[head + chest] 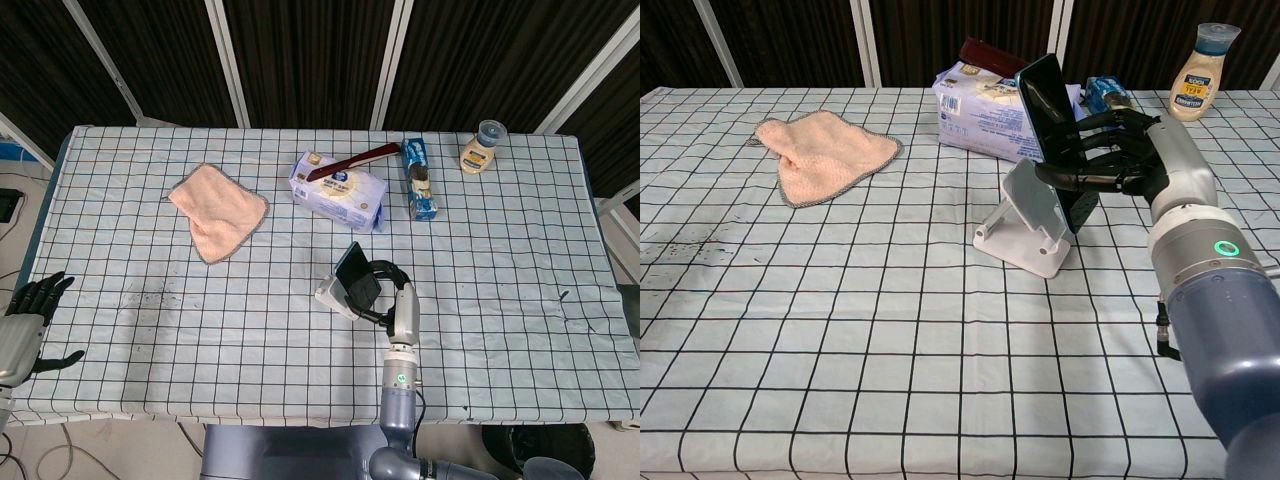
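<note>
While gripping phone (1055, 120) tilted, matching stand's (1030, 220) slope, right hand (1120, 160) fingers are clasping its edges; left hand (25, 320) held above table (500, 330) edge, fingers loose, holding nothing.

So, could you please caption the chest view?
Right hand holds a black smartphone just above a white plastic stand.

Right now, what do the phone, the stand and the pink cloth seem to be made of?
Phone: dark glossy face, likely glass, with light sheen; the right hand grips it.
Stand: white, smooth, matte, moulded shape with a folded lip, probably plastic.
Cloth: soft fuzzy pink fabric, likely terry or microfibre; it lies crumpled, with a darker stitched edge.
</note>
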{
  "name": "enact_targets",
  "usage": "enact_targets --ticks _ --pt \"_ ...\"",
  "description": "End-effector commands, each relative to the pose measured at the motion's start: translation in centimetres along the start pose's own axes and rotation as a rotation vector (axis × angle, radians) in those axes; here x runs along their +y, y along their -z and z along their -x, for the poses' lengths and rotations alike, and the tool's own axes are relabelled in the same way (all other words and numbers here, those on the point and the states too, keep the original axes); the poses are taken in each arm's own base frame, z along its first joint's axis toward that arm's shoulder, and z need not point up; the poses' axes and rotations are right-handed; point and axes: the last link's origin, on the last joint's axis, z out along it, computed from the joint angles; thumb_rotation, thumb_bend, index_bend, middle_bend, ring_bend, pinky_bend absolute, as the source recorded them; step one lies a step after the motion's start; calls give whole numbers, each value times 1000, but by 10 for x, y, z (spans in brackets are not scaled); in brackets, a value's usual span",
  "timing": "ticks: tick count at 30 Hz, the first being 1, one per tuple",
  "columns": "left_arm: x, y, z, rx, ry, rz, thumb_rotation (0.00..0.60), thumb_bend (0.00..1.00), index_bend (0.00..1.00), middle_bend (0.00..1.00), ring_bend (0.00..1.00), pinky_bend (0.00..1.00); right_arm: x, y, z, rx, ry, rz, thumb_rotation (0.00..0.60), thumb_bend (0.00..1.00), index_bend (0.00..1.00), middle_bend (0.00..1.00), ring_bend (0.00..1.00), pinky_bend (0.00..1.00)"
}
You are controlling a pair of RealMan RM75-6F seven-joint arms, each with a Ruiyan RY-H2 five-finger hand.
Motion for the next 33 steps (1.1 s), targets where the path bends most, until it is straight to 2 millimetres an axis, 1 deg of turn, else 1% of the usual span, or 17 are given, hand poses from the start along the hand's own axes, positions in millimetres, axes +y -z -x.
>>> enact_targets --ticks 1,24,33 --pt "0 0 0 -2 3 -1 600 0 0 0 0 0 1 0 5 5 -2 -5 600 419 819 773 403 148" --pt "0 -1 0 -23 19 -4 600 0 0 0 0 0 3 5 26 27 -1 -14 600 423 820 773 384 148" --pt "-1 -1 -1 -29 24 -4 600 0 0 0 0 0 6 4 28 27 13 -12 600 423 820 773 380 148"
